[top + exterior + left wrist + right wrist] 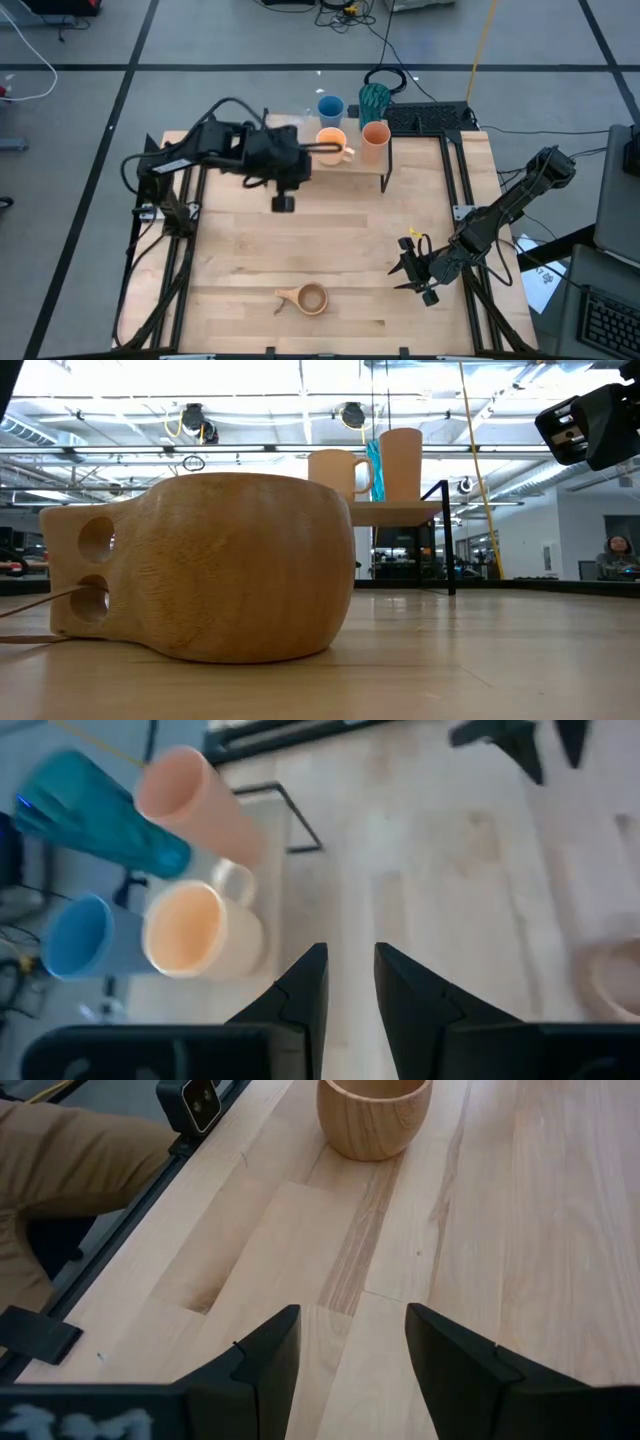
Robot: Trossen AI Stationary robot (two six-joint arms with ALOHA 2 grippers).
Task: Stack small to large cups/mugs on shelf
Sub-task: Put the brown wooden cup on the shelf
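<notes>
Left tool (pixel 284 203) hangs over the surface (pixel 330 230) just in front of the shelf (pixel 395 510), its two dark fingers a little apart and holding nothing. Right tool (pixel 412 268) sits low near the right edge, fingers apart and empty too. On the shelf stand a smooth orange mug (pixel 332 146) with a handle, a tall orange-brown tumbler (pixel 375 140), a bumpy teal tumbler (pixel 374 99) and a blue cup (pixel 330 107). Down low, the round wooden cup (pixel 210 565) looms large in the picture, showing its wood lines and two holes in its stub handle.
</notes>
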